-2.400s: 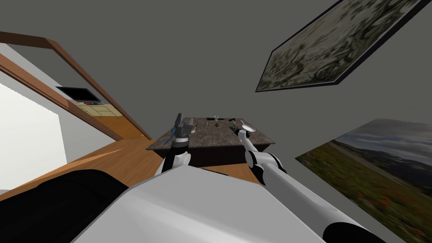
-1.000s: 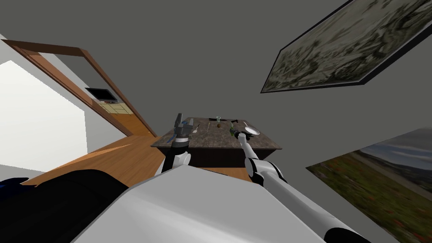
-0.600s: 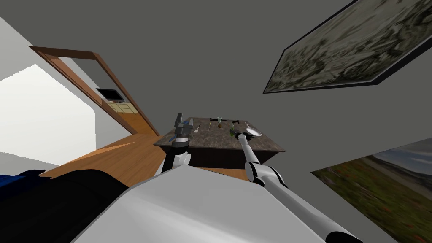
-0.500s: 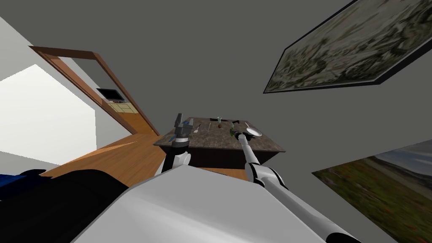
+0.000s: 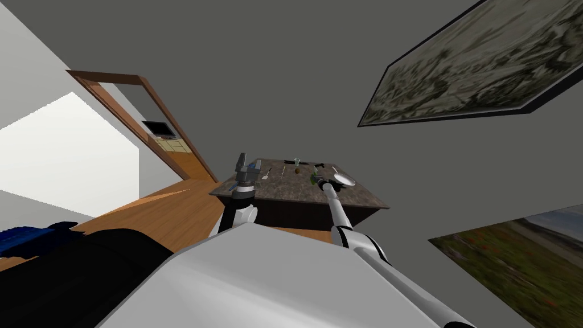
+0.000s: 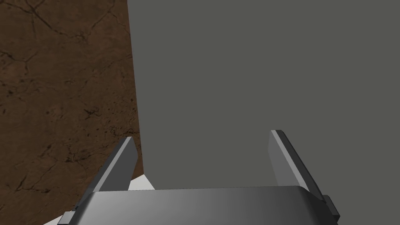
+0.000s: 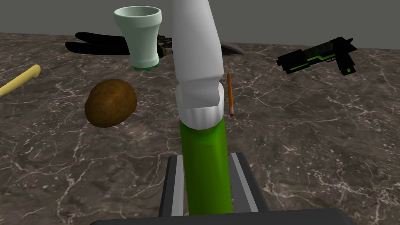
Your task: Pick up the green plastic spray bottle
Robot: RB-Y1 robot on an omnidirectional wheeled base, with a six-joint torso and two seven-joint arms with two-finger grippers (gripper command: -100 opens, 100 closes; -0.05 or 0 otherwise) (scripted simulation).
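The spray bottle [image 7: 203, 172] has a green body and a white spray head [image 7: 195, 58]. It stands upright between my right gripper's fingers, which are shut on the green body and press both its sides. I cannot tell whether it rests on the dark marbled table [image 7: 320, 133] beneath it. In the head view the right gripper [image 5: 319, 181] reaches over the table [image 5: 284, 191] with a speck of green, the bottle [image 5: 313, 179], at its tip. My left gripper [image 5: 249, 167] is raised near the table's left edge, and its fingers [image 6: 121, 164] stand open with nothing between them.
Past the bottle lie a brown potato-like lump [image 7: 110, 102], a pale green cup [image 7: 138, 35], an orange pencil [image 7: 230, 93], a black and green toy pistol [image 7: 318, 54] and a yellow handle [image 7: 19, 80]. A white plate [image 5: 344, 180] sits right of the gripper. A grey wall backs the table.
My head view has swung, so the doorway has slid right in the picture. The right arm has stretched out straighter, its gripper still at the bottle. The left arm has kept still.
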